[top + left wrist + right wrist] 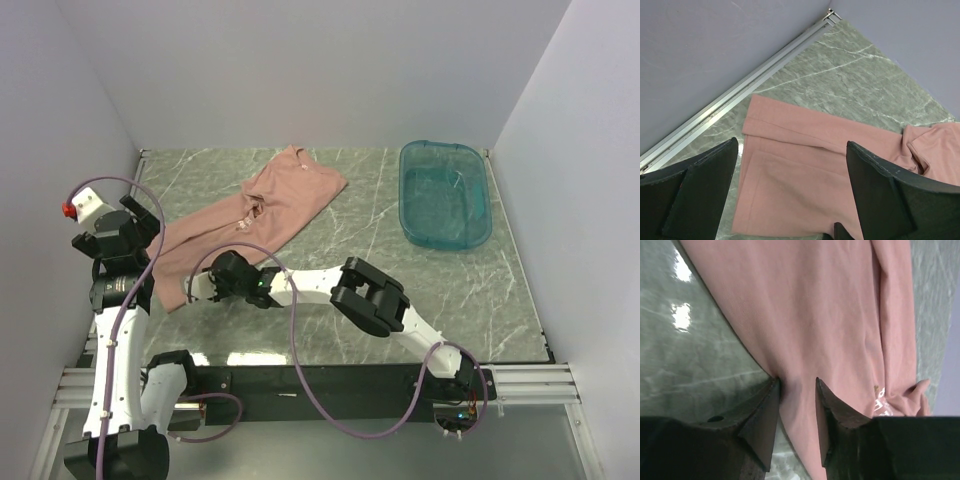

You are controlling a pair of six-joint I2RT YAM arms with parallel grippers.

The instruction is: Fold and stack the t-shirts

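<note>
A salmon-pink t-shirt (270,205) lies partly folded on the marbled table, stretched from back centre toward the front left. Its white chest print (881,401) shows in the right wrist view. My right gripper (198,285) reaches across to the shirt's near left edge. Its jaws (797,380) stand partly apart, open, astride that edge of the t-shirt (815,315), with cloth lying between the fingers. My left gripper (140,235) hovers at the table's left side above the left end of the t-shirt (805,170). The left gripper (792,142) is wide open with nothing in it.
A translucent teal tub (440,145) stands at the back right. White walls close in the table on three sides. An aluminium rail (730,102) runs along the foot of the left wall, close to the shirt's end. My right arm's purple cable (295,340) loops over the front.
</note>
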